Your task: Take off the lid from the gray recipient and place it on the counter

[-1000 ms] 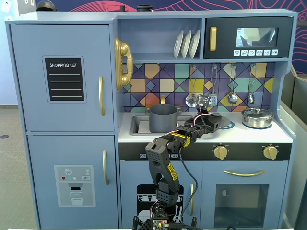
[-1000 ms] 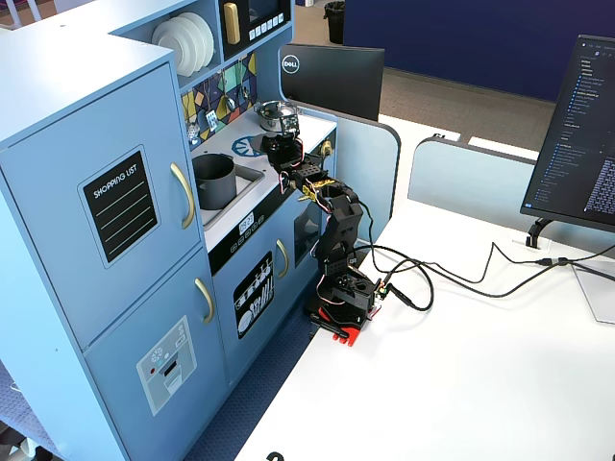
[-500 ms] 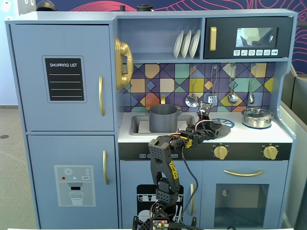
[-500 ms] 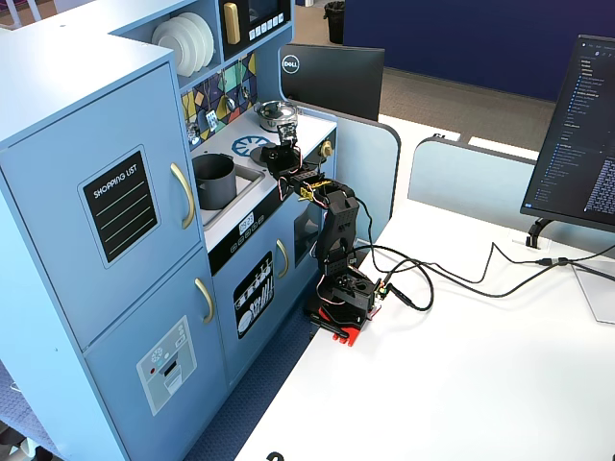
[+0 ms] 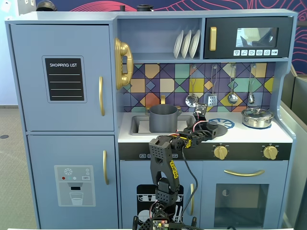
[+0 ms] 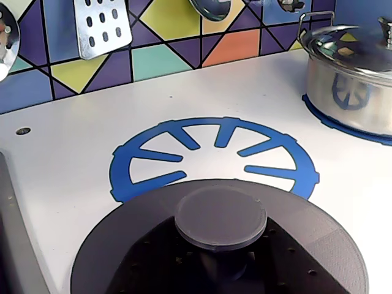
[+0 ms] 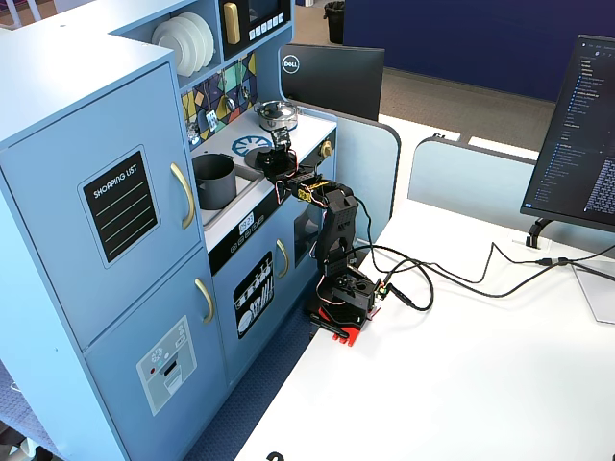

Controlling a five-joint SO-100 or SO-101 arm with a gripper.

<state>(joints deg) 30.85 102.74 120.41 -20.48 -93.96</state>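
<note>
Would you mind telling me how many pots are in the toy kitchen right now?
2. The gray recipient, lid off, sits in the sink basin left of the burner; the shiny silver pot, lidded, stands at the counter's right end. None seems hidden.

Bright, even room light, soft shadows. Both fixed views are sharp. The shiny silver low pot (image 6: 352,79) mirrors glare; the matte dark gray disc lid (image 6: 220,245) looks slightly soft up close.
</note>
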